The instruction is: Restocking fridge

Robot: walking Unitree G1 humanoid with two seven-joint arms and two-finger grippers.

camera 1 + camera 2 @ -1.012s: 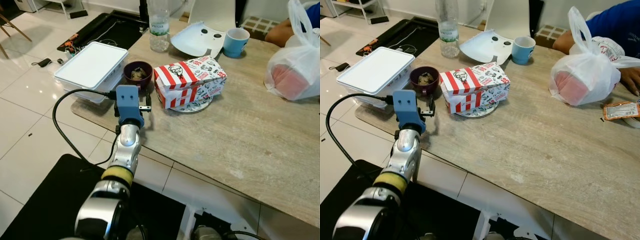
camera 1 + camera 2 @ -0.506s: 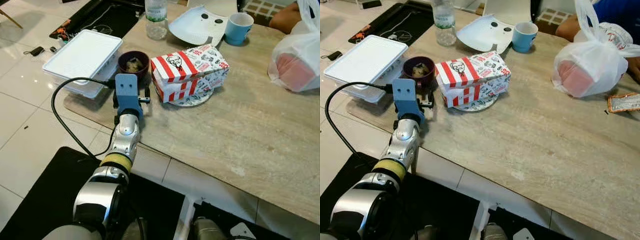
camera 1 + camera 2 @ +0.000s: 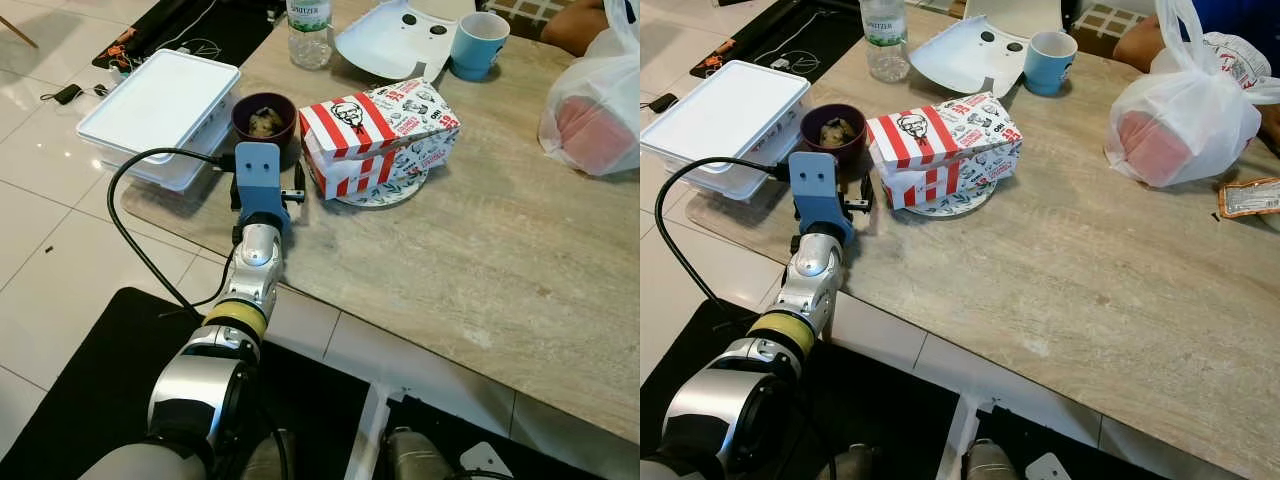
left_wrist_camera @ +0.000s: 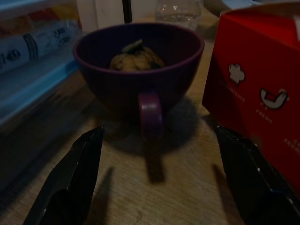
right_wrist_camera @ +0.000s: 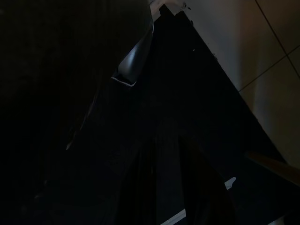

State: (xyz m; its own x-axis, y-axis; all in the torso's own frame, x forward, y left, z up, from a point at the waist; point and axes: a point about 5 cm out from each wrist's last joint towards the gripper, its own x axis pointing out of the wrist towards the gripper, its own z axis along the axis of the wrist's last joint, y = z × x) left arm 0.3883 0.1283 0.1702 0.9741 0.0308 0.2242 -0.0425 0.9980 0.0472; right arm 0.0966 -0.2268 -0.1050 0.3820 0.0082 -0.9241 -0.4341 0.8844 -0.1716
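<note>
A dark purple mug (image 3: 265,113) with food in it stands near the table's left edge, its handle (image 4: 150,112) pointing at my left gripper. The left gripper (image 4: 159,187) hovers low over the table just short of the mug, open, with nothing between its fingers (image 4: 70,187). In the eye views its blue wrist mount (image 3: 258,180) hides most of it. Right of the mug, a red-and-white striped takeaway box (image 3: 380,125) sits on a patterned plate (image 3: 385,192). The right wrist view is very dark, with the arm hanging idle.
A white-lidded container (image 3: 160,100) overhangs the table's left edge beside the mug. Farther back are a water bottle (image 3: 309,30), a white lid (image 3: 395,35) and a blue cup (image 3: 478,42). A white plastic bag (image 3: 595,120), a packet (image 3: 1250,195) and a person's arm (image 3: 580,15) are at right.
The camera has shifted, so the table sits a little higher in the picture. The left gripper stays open just short of the purple mug.
</note>
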